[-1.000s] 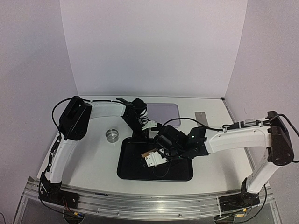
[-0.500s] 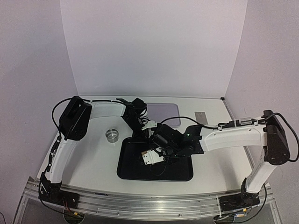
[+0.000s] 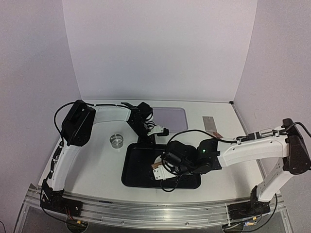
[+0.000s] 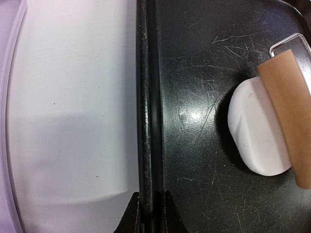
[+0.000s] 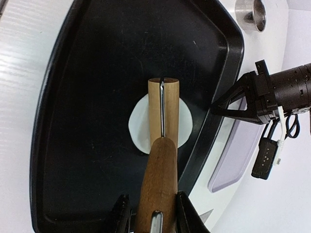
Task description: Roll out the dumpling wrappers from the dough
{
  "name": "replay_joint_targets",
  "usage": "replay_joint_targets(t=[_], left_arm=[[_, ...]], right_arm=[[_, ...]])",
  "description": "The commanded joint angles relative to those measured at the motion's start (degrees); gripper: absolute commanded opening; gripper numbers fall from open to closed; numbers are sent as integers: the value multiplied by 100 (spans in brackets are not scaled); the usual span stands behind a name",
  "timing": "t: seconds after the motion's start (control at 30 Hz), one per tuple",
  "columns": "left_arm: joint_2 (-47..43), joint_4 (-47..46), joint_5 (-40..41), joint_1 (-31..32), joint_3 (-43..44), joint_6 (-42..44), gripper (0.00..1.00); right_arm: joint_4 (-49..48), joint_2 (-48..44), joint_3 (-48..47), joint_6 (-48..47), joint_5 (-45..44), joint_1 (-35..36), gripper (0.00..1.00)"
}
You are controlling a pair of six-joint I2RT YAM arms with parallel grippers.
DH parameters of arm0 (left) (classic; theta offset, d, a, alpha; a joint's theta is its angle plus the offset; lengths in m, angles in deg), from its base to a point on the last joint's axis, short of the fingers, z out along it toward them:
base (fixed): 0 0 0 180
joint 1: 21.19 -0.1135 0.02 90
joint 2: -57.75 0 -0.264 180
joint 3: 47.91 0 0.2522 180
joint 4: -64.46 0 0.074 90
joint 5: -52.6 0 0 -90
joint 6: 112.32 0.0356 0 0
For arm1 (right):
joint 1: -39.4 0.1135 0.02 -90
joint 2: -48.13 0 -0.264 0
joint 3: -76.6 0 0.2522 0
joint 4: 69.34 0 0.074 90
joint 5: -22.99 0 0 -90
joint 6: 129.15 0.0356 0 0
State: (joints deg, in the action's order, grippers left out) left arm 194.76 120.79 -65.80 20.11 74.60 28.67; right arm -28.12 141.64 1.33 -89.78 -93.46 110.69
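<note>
From above, the black tray [image 3: 131, 179] sat in the lower middle of the frame. The left gripper [image 3: 146, 138] was at its upper edge and the right gripper [image 3: 164, 167] hung low over its middle. A metal ring [image 3: 116, 140] stood left of the tray, apart from it. The left wrist camera showed that gripper's jaws nearly closed, pinching the tray rim at bottom centre. The white wrapper [image 4: 252, 131] lay flat on the tray floor at the right, with the wooden roller [image 4: 284, 107] across its right side. In the right wrist view the jaws were clamped on the roller's handle at the bottom, and the roller rested across the wrapper mid-frame, near the tray's right wall.
</note>
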Motion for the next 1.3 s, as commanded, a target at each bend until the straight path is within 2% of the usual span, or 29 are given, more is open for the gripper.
replay_joint_targets(t=[0.0, 0.1, 0.2, 0.5, 0.87, 0.97, 1.07, 1.17, 1.27], left_arm=[[106, 147, 569, 40, -75, 721, 0], [75, 142, 574, 41, -118, 727, 0], [65, 125, 564, 37, -138, 726, 0], [86, 110, 571, 41, -100, 720, 0], [78, 131, 582, 39, -101, 720, 0], [72, 121, 590, 36, -132, 720, 0], [84, 116, 582, 29, -135, 720, 0], [108, 103, 576, 30, -118, 715, 0], [116, 94, 560, 29, -100, 711, 0]], right_arm=[[1350, 1026, -141, 93, 711, -256, 0], [1270, 1293, -466, -58, 687, -326, 0], [1287, 1192, -307, 107, 798, -283, 0], [1851, 550, 612, 1479, 926, 402, 0], [1420, 1324, -332, 656, 893, -281, 0], [1477, 1180, -70, 988, 1007, -197, 0], [1690, 967, 250, 1475, 1079, 260, 0], [1861, 880, 341, 2162, 1304, 655, 0], [1853, 936, 358, 2470, 1359, 746, 0]])
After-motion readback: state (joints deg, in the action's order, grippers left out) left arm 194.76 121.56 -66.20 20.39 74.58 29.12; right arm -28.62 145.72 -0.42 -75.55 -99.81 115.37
